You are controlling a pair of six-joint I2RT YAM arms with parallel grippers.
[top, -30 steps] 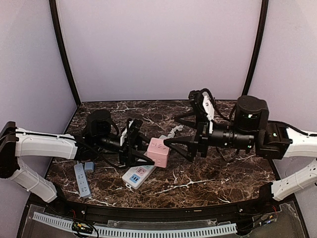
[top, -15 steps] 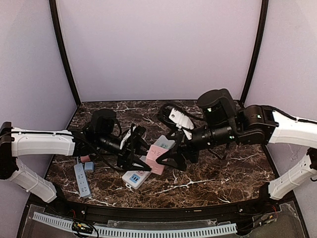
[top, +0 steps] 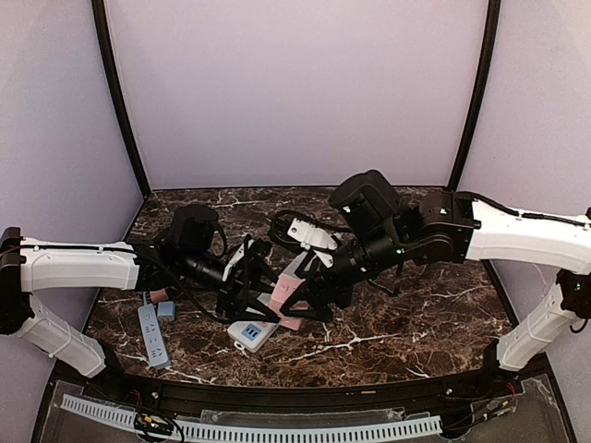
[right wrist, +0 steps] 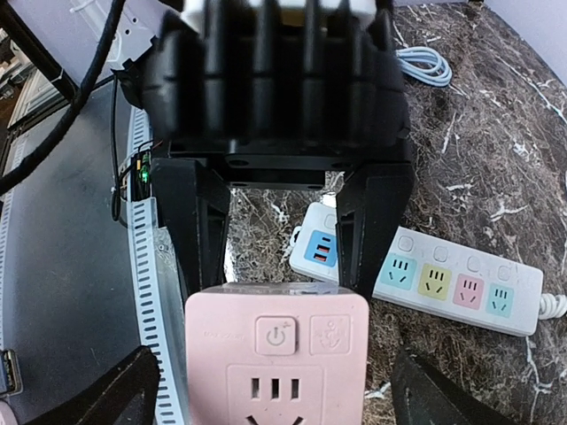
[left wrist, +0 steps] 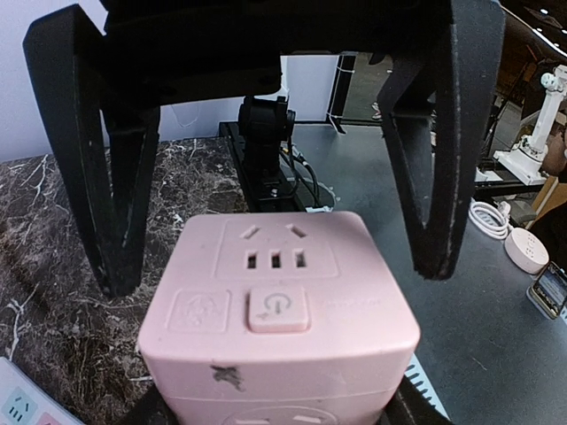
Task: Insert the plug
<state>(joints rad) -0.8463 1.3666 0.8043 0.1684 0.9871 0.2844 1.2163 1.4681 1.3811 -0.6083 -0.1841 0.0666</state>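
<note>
While left fingers (right wrist: 202, 230) grip the cube (left wrist: 279, 301), right fingers (left wrist: 120, 204) stand clear.

Left gripper (top: 264, 288) flanks the cube socket (top: 289, 288) at 9 o'clock, right gripper (top: 305, 300) at 3 o'clock. Power strip (top: 251, 333) lies at 7 o'clock.

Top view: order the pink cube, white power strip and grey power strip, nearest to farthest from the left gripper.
1. The pink cube, held in the left gripper.
2. The white power strip, on the table just beneath it.
3. The grey power strip, at the table's left side.
</note>
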